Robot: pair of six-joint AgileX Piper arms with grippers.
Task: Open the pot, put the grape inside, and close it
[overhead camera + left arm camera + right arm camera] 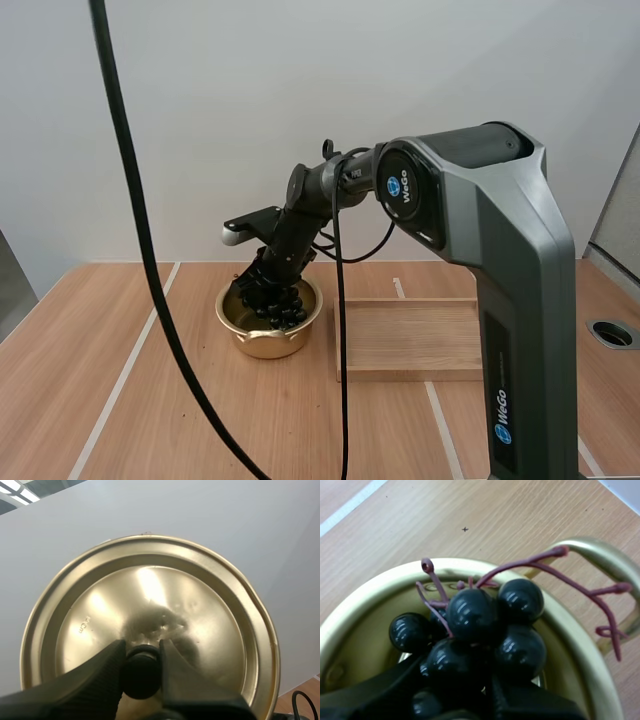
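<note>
The gold pot [268, 335] stands without its lid on the wooden table, left of the tray. My right gripper [264, 284] reaches down into it, shut on the bunch of dark grapes [277, 305]. In the right wrist view the grapes [480, 625], with their reddish stems, sit inside the pot's rim [365, 597], pinched between my right gripper's [455, 685] black fingers; one pot handle [602, 555] shows beyond them. My left gripper [141, 655] is shut on the black knob [141, 675] of the gold lid [165, 590], which it holds up in front of a white wall.
A flat wooden tray [412, 338] lies on the table just right of the pot. White lines run across the tabletop [120, 380]. A round hole [612, 333] sits in the table at the far right.
</note>
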